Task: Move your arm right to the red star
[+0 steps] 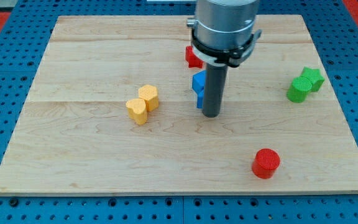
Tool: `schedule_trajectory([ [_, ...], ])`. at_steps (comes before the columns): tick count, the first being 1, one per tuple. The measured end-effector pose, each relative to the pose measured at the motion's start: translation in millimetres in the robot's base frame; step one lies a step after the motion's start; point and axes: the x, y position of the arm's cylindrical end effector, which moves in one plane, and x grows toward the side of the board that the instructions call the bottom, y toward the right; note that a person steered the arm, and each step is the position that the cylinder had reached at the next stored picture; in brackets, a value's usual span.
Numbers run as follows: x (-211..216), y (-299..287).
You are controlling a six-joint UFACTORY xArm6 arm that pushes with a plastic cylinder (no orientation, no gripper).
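So my tip [211,114] is down on the wooden bench [92,168], pretty much mid-board; there are no jaws on this arm, just the rod, so nothing to call open or closed. The red star [192,58] sits toward the view's top from the tip, mostly in view just left of the arm's grey housing, only its right side at or behind it. A blue block [198,87] is right at the rod's left side, touching or near enough that I can't tell which; its shape is partly covered. Off to the view's left are 2 yellow blocks [142,104] pressed together, one looks heart-ish. At the view's right edge there's a green star [313,78] touching a green cylinder [298,90]; a red cylinder [266,163] sits alone toward the view's bottom right, well apart from the tip.
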Motion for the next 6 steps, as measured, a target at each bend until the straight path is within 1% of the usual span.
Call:
schedule_trajectory([
  [1,24,46],
  [2,8,121],
  [3,-6,181],
  [4,-4,232],
  [5,-43,269],
  [6,-102,245],
])
